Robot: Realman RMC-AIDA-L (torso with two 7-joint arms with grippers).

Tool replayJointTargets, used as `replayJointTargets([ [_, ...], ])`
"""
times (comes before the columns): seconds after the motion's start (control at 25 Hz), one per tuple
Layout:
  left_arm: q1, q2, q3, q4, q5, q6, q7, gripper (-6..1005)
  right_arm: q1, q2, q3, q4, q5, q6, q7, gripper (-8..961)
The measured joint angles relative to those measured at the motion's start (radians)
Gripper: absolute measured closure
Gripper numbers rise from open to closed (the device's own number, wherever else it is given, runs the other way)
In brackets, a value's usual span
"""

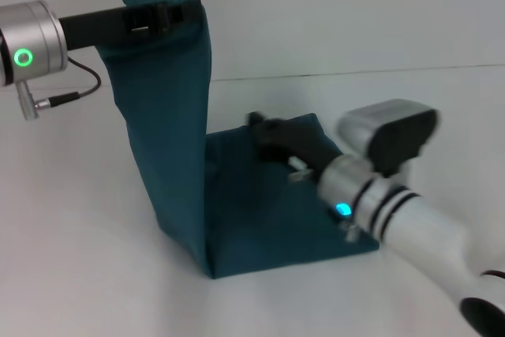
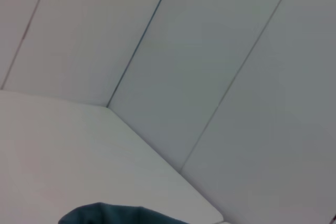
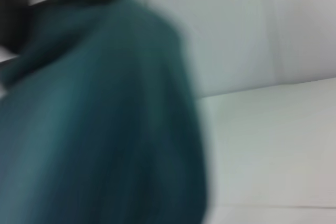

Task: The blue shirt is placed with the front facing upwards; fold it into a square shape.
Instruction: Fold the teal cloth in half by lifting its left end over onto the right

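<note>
The blue shirt (image 1: 189,163) is half lifted: one narrow folded part hangs upright from my left gripper (image 1: 162,15), which is shut on its top edge high at the back left. The remainder lies flat on the white table (image 1: 71,258). My right gripper (image 1: 264,133) rests low over the flat part's far edge, its fingers against the cloth; they are shut. A small bulge of the shirt (image 2: 113,214) shows in the left wrist view. Hanging shirt cloth (image 3: 100,129) fills most of the right wrist view. No lettering is visible.
The white table spreads around the shirt on all sides. A pale panelled wall (image 2: 199,51) stands behind the table's far edge. A black cable (image 1: 75,92) hangs from my left wrist.
</note>
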Motion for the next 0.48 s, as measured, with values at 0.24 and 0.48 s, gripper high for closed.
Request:
replayJointTargets([
  [0.24, 0.003, -0.004, 0.052, 0.068, -0.072, -0.021, 0.057, 944, -0.068, -0.011, 0.090, -0.133, 0.002, -0.120, 0.058, 924],
  [0.48, 0.001, -0.008, 0.132, 0.207, -0.191, -0.096, 0.168, 944, -0.074, -0.012, 0.133, -0.363, 0.004, -0.210, 0.242, 924],
])
